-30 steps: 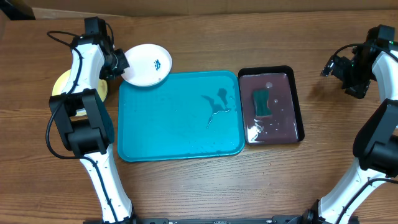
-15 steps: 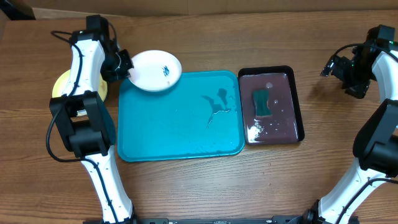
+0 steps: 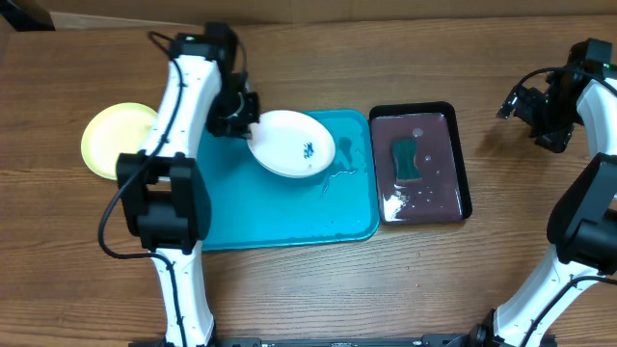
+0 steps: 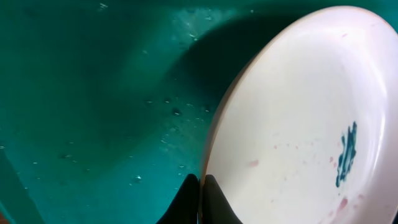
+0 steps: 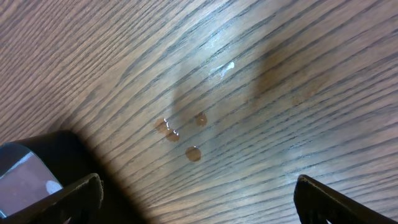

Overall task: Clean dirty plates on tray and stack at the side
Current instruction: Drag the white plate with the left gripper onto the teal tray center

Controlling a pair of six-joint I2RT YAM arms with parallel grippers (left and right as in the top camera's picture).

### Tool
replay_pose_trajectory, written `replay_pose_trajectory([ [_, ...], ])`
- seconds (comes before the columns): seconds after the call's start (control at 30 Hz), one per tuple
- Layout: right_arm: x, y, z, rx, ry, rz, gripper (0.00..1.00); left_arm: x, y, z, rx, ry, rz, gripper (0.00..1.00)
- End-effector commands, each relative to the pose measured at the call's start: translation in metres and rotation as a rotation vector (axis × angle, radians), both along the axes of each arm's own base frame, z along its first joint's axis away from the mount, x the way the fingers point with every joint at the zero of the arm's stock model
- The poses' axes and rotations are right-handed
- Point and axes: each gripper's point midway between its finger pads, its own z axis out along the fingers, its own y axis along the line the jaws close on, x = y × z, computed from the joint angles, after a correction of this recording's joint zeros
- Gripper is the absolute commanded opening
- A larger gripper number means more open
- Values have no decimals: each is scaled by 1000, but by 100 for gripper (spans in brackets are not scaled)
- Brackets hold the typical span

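Left gripper (image 4: 199, 186) pinches plate (image 4: 292, 118) by its rim (thin hold); it may slip onto tray (image 4: 81, 93). Right gripper (image 5: 199, 183) gapes.

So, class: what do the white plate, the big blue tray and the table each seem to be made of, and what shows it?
White plate: probably plastic, smooth and slightly glossy, with a thin rim. Tray: likely moulded plastic, uniform turquoise and shiny, with droplets sitting on it. Table: wood or wood-look laminate, with visible grain and a soft sheen.
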Motion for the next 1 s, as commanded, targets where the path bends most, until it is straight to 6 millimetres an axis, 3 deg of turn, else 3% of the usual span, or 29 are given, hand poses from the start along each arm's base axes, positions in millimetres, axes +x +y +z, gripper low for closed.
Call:
replay_pose_trajectory([
  [0.0,8,-2,18,-12,-50,1,100,-10,-3,2,57,7,-8,4],
  [0.1,8,-2,18,-12,-50,1,100,-17,-7,-2,74,32,-11,4],
  [0.2,8,-2,18,-12,-50,1,100,-26,-5,-1,82,68,-12,11],
  [0.23,8,-2,18,-12,-50,1,100,-29,-3,-1,86,81,-10,19],
  [0.27,8,-2,18,-12,-50,1,100,-32,0,0,88,96,-5,37],
  [0.4,8,-2,18,-12,-50,1,100,-39,3,1,91,127,-4,59],
  [0.6,8,-2,18,-12,-50,1,100,-26,1,-1,79,69,-65,58],
  [0.73,8,-2,18,-12,-50,1,100,-12,-4,-8,70,1,-122,48],
  [0.97,8,-2,18,-12,-50,1,100,5,6,-33,141,-75,-125,36],
])
